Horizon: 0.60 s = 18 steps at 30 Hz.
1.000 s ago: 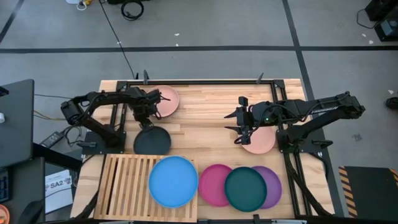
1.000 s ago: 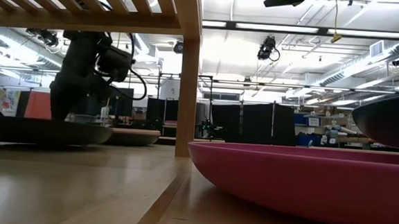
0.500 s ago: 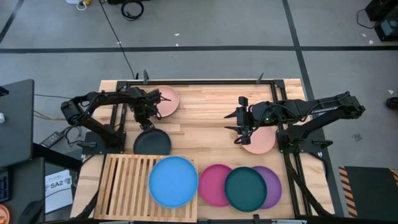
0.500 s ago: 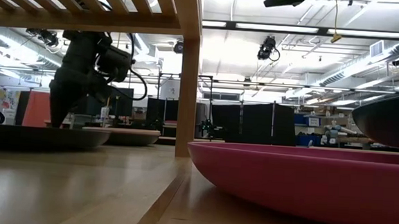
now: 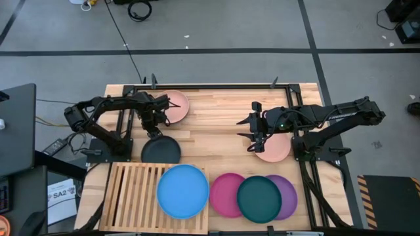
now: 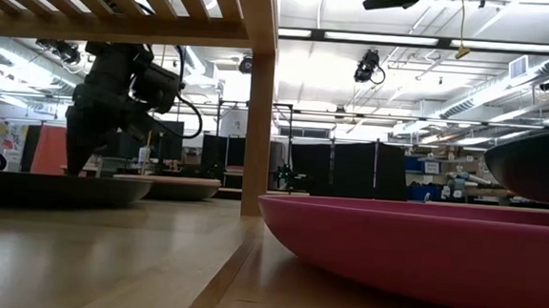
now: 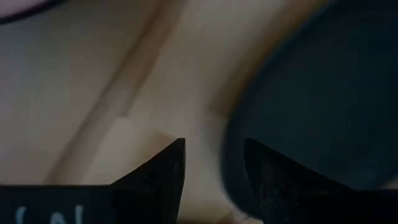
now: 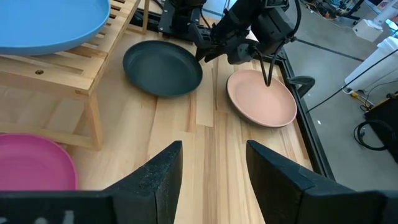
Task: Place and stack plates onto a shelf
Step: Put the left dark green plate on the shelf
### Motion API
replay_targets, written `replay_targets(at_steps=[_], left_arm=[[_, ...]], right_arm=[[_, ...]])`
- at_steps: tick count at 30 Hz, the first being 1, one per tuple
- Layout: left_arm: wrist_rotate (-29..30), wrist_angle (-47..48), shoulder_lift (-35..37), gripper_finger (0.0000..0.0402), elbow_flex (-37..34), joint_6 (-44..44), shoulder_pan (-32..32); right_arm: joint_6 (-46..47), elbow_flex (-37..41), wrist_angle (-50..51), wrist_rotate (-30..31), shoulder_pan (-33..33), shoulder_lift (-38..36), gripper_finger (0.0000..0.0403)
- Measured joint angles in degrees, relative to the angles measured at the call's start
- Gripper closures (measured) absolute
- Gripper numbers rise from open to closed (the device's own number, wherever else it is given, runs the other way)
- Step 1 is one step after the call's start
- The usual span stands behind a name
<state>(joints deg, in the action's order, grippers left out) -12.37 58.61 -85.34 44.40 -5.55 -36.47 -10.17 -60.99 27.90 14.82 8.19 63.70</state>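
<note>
The black plate [image 5: 161, 150] lies flat on the table between the shelf [image 5: 134, 196] and a salmon plate [image 5: 176, 106]. My left gripper [image 5: 155, 130] hangs open at the black plate's far rim [image 7: 233, 155], one finger on either side, its tips reaching down to it in the low view [image 6: 75, 161]. The blue plate [image 5: 183, 191] rests on the shelf's right half. My right gripper [image 5: 253, 139] is open and holds nothing, hovering at the left edge of the second salmon plate [image 5: 274, 147]. The teal plate [image 5: 259, 198] lies overlapping the magenta plate [image 5: 223, 195] and the purple plate [image 5: 286, 196].
The shelf's left half [image 5: 131, 193] shows bare slats. It stands on legs [image 6: 257, 124] above the tabletop. Black frame rails [image 5: 210, 86] run along the table's far edge and sides. Bare wood lies in the middle of the table [image 5: 216, 131].
In the low view the black plate's raised edge has come down and the plate now lies level on the table. My left gripper has then risen a little. The right arm has kept still.
</note>
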Motion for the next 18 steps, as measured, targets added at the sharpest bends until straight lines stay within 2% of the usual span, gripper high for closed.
replay_targets(at_steps=[3, 8, 18], left_arm=[[-1.6, -0.09, 0.0, 0.0231, 0.02, -0.14, 0.03], [3.08, -1.25, 0.02, 0.0231, 0.0, -0.07, 0.0], [1.78, -5.73, -0.03, 0.0231, -1.49, 0.38, 3.54]], right_arm=[[0.07, 0.02, 0.0, 0.01, 0.0, 0.0, 0.022], [0.07, 0.02, 0.0, 0.0, 0.0, 0.0, 0.022], [0.09, 0.01, 0.0, -0.01, 0.0, 0.0, 0.022]])
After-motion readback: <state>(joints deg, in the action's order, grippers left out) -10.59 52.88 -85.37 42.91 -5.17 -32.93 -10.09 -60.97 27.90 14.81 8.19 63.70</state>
